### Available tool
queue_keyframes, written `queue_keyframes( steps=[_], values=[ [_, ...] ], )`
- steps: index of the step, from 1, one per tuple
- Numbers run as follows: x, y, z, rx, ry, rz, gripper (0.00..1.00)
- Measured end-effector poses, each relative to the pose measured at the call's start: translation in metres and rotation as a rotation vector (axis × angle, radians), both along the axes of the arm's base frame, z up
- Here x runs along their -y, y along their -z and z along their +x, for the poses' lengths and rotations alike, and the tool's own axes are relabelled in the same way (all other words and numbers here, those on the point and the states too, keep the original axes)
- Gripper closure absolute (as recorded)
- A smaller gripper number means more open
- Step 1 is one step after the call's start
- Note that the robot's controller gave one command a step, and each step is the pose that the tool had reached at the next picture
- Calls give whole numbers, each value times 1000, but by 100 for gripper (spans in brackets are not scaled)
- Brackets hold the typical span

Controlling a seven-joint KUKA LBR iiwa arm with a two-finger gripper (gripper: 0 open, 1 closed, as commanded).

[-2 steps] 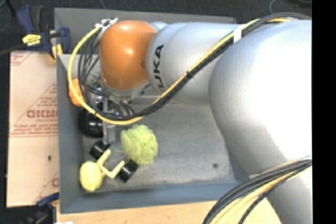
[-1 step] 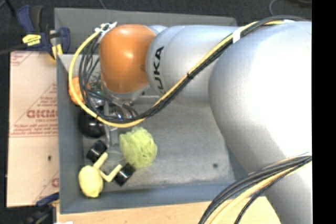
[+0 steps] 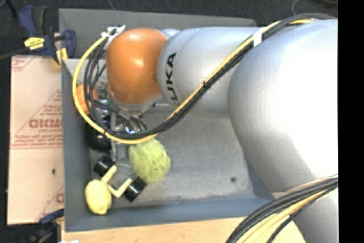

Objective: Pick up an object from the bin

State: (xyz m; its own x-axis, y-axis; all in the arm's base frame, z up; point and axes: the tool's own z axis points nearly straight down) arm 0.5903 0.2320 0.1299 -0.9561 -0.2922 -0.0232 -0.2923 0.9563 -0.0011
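Observation:
My gripper hangs under the arm's wrist over the left part of the bin, its lower end among the things there. Just right of and below it lies a fluffy yellow-green ball. A small black piece sits directly below the gripper. Near the bin's front left corner lies a yellow rounded lump with a pale stick running up to the right, toward another black piece. A dark rounded thing lies left of the gripper, by the bin's left wall.
An orange thing shows partly behind the cables at the bin's left wall. The big silver arm covers the bin's back and right side. Bare bin floor lies to the right of the green ball.

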Motion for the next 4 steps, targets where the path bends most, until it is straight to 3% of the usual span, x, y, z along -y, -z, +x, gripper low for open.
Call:
queue_keyframes(
  steps=[1, 2, 4],
  values=[
    [-1, 31, 26, -7, -311, -16, 0],
    [1, 34, 26, -2, -305, -16, 100],
    [1, 34, 26, -2, -304, -16, 100]
  ],
)
